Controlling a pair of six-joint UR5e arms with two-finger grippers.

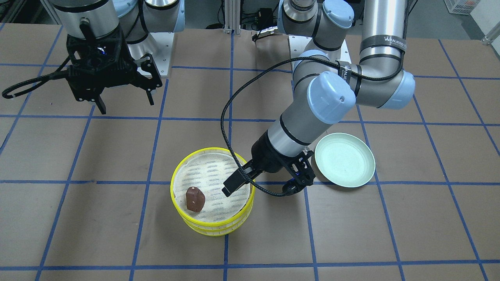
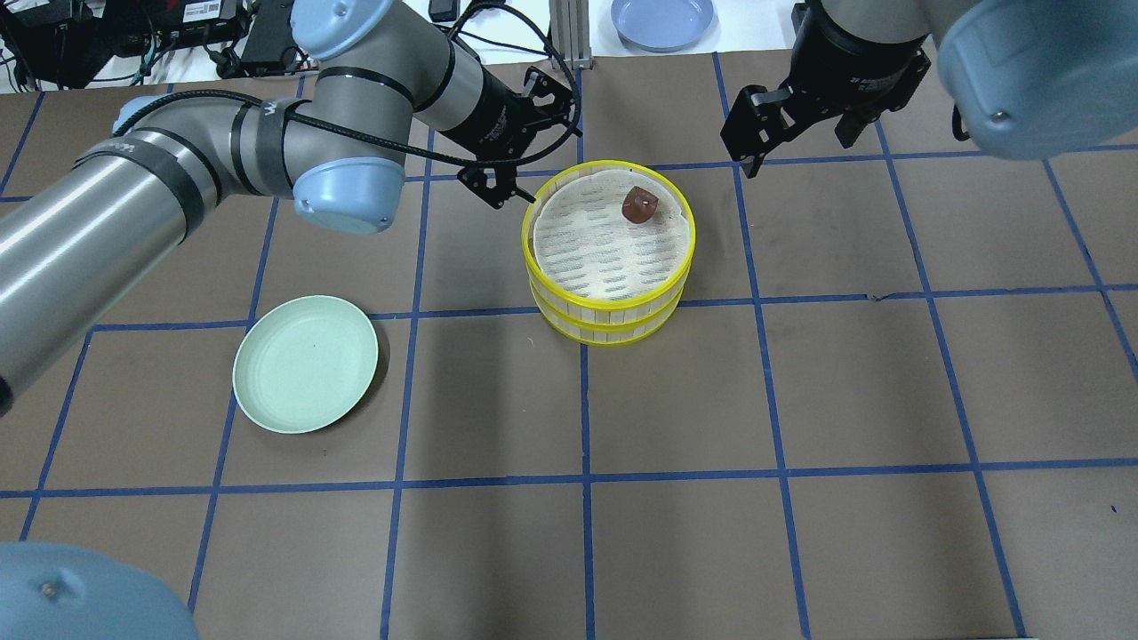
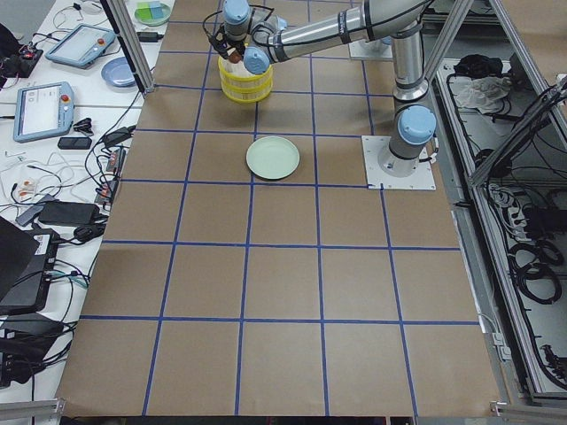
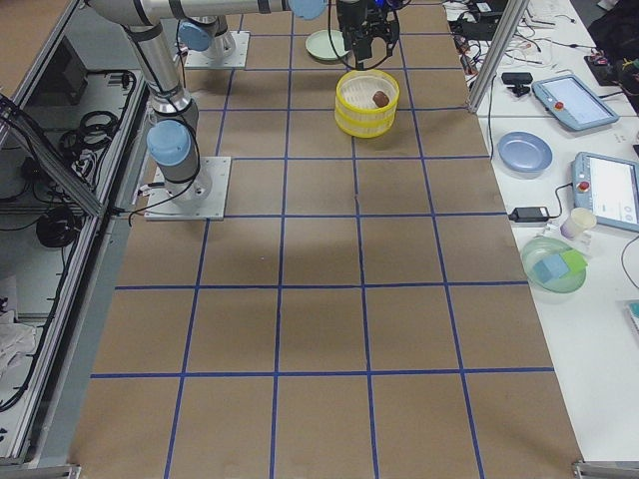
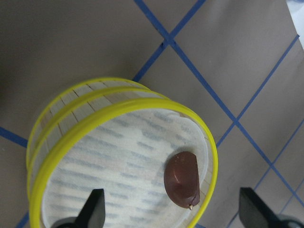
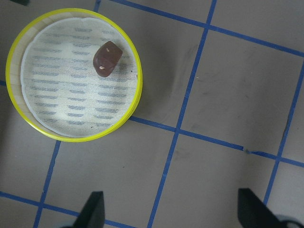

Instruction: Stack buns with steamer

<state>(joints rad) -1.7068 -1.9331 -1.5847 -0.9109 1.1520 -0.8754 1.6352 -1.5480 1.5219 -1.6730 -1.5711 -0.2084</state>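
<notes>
well, i see the steamer (image 2: 609, 324) as two stacked trays, with the brown bun (image 2: 638, 204) on the top mesh, far side. the left gripper (image 5: 173, 210) has its fingers apart over the steamer's left rim. the right gripper (image 1: 125, 103) is spread too, well off right. the green plate (image 2: 305, 364) is near left.

Silver-grey tubular left arm (image 2: 107, 204) and right arm (image 1: 84, 11), pale blue joint caps (image 1: 330, 97), black bands (image 1: 384, 41) with white lettering, black braided cable (image 1: 222, 117), black skeletal left gripper (image 5: 173, 211) and right gripper (image 1: 126, 105)

The brown bun (image 1: 195, 199) is sitting in the steamer (image 1: 213, 231); the left tool (image 1: 263, 183) is hanging spread over its rim.
</notes>
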